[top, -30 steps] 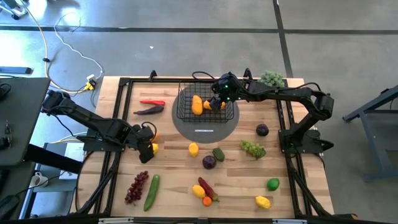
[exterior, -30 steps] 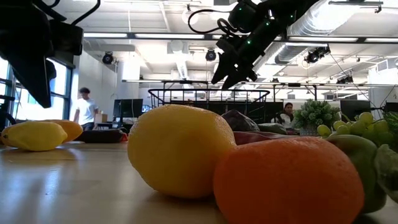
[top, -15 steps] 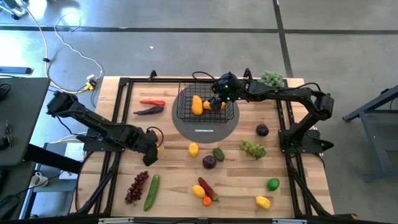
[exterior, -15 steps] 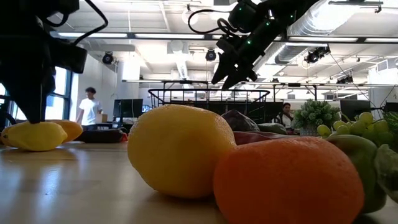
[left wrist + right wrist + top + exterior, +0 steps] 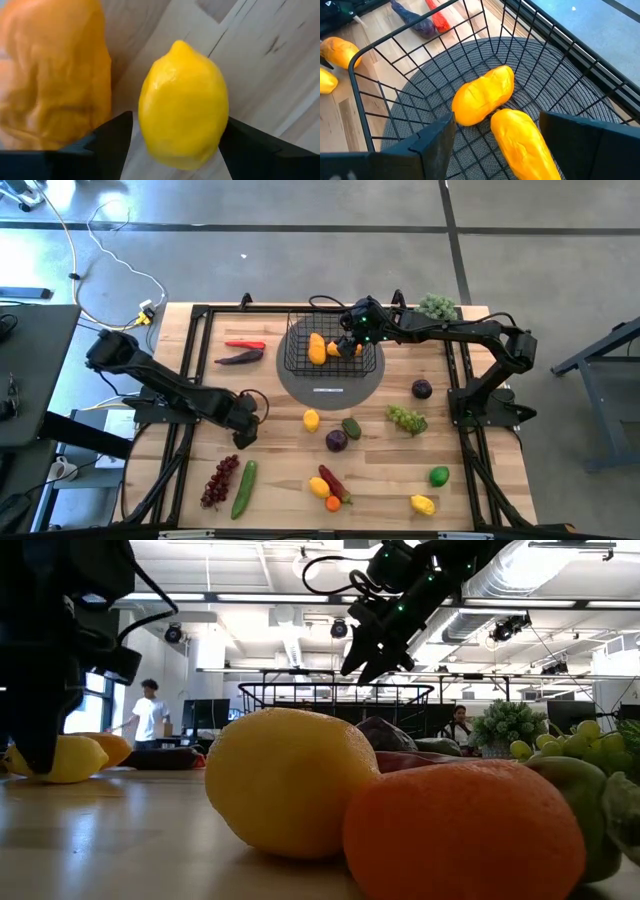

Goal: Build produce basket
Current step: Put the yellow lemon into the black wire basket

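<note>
Closest to my left wrist camera, the lemon (image 5: pixel 183 105) sits squarely between the spread fingers (image 5: pixel 112 137) of my left gripper (image 5: pixel 243 432), one dark finger on each flank and neither pad visibly touching the skin. Its long axis runs away from the wrist, pointed tip farthest from me, so the jaws straddle the short way across, which is how I want them. An orange mango (image 5: pixel 55 75) lies just beside the lemon, outside one finger, and I judge it close enough to be nudged when I close.

The overhead view cannot show me any of this: there the left gripper covers both fruits at the table's left side. The table-level view shows that arm's dark bulk down at the board with the lemon (image 5: pixel 68 758) peeking out beside it.

The left arm is clearly the nearer one for this fruit. Farther off, the right gripper (image 5: pixel 350 345) hangs over the basket (image 5: pixel 295 360), which stands on a round grey mat (image 5: pixel 330 390). Its fingers are spread and hold nothing; its own camera looks down at two orange-yellow fruits (image 5: pixel 484 95) lying on the mesh floor.

The remaining produce (image 5: pixel 405 418) is scattered over the table, outside the basket.
</note>
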You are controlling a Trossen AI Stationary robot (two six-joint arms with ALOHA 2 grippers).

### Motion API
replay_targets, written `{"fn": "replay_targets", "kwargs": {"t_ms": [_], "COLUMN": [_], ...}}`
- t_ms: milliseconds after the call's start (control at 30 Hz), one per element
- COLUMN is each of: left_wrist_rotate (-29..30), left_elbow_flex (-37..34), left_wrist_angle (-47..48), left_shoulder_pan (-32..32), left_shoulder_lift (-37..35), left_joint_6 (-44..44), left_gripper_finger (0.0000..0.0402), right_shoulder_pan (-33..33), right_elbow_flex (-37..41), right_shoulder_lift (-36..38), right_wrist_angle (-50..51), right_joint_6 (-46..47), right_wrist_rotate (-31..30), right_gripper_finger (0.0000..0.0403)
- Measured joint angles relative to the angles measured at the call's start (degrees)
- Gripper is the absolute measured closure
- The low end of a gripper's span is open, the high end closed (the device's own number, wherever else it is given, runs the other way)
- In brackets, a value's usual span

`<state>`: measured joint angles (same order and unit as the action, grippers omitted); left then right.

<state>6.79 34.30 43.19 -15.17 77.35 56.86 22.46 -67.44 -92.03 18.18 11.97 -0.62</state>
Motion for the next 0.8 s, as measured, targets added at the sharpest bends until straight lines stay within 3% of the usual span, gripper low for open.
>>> {"fn": "replay_targets", "kwargs": {"t_ms": [333, 800], "left_wrist_rotate": [-0.2, 1.9], "left_elbow_flex": [0.0, 4.3], "left_wrist_angle": [-3.0, -4.2], "left_shoulder_pan": [-0.3, 2.7], "left_shoulder_lift": [0.9, -5.2], "left_joint_6": [-1.0, -4.6], "left_gripper_finger": [0.0257, 0.0254], "right_shoulder_pan": [0.0, 0.0], "right_elbow_flex": [0.0, 0.0], "right_shoulder_lift": [0.6, 4.6], "right_wrist_angle": [0.9, 3.7], "right_joint_6": [0.0, 4.0], "right_wrist_rotate": [0.0, -0.4], "right_gripper_finger": [0.0135, 0.0135]}}
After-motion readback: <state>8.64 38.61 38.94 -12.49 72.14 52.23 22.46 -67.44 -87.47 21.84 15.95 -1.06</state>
